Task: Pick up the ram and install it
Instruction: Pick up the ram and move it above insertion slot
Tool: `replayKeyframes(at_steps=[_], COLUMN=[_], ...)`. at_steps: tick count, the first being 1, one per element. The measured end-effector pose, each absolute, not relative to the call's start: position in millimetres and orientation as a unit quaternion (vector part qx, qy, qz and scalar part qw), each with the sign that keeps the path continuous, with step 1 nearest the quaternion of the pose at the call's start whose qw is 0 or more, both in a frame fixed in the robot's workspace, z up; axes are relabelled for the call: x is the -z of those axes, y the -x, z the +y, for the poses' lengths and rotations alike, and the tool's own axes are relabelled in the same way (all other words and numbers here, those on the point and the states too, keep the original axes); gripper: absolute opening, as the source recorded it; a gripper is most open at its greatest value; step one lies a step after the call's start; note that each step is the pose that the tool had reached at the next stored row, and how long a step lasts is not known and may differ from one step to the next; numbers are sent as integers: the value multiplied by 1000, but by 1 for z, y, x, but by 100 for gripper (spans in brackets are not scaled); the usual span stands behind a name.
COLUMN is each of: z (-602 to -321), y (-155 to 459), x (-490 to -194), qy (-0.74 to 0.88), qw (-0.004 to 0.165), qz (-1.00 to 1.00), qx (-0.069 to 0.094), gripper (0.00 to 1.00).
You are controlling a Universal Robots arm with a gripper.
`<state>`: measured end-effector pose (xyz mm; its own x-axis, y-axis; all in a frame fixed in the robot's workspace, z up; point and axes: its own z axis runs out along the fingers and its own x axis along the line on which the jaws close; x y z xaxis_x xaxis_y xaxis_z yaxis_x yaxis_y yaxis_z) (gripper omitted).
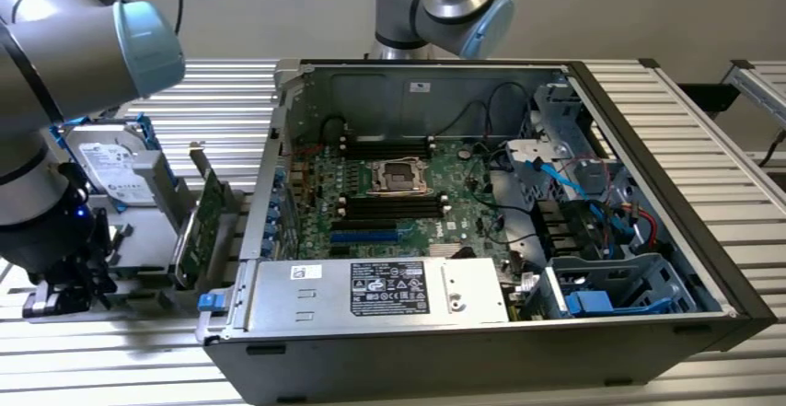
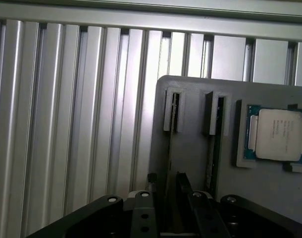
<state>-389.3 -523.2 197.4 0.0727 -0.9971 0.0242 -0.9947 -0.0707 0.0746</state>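
A grey holder plate [image 2: 190,144] has two narrow slots. In each slot a thin board stands on edge: one ram stick [image 2: 175,111] in the slot in line with my fingers, and a second stick [image 2: 219,116] beside it. My gripper [image 2: 167,179] hangs just above the plate with its fingers [image 2: 183,184] apart, one on each side of the first stick's line, gripping nothing. In the exterior view the gripper [image 1: 62,288] is low at the far left, over the grey holder [image 1: 142,240]. The motherboard's black memory slots [image 1: 390,205] lie inside the open computer case [image 1: 491,332].
A processor chip [image 2: 279,134] sits in a recess of the plate beside the sticks. A silver hard drive with blue rails [image 1: 110,162] and a green expansion card [image 1: 202,226] stand between the arm and the case. Ribbed aluminium table [image 2: 67,124] surrounds the plate.
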Motion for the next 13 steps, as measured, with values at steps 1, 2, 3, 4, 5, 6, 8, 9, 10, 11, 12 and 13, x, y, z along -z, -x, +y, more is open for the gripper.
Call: replayKeyframes(at_steps=[1, 2, 3, 4, 5, 6, 8, 9, 10, 11, 12, 13], z=[-523, -523, -523, -523, -523, -523, -523, -523, -523, -523, -523, -523], y=[389, 389, 388, 388, 388, 388, 388, 388, 388, 388, 388, 388], x=[-197, -196, -195, -195, -195, -195, -194, -194, -194, -193, -193, -193], qy=[-731, -731, -730, -730, -730, -729, -729, -729, -728, -728, -728, -728], qw=[36, 36, 36, 36, 36, 36, 36, 36, 36, 37, 37, 37], qz=[-681, -681, -682, -682, -683, -683, -683, -684, -684, -684, -685, -685], qx=[16, 16, 16, 16, 16, 16, 16, 16, 16, 16, 15, 15], gripper=[30, 30, 30, 30, 30, 30, 30, 30, 28, 28, 22, 22])
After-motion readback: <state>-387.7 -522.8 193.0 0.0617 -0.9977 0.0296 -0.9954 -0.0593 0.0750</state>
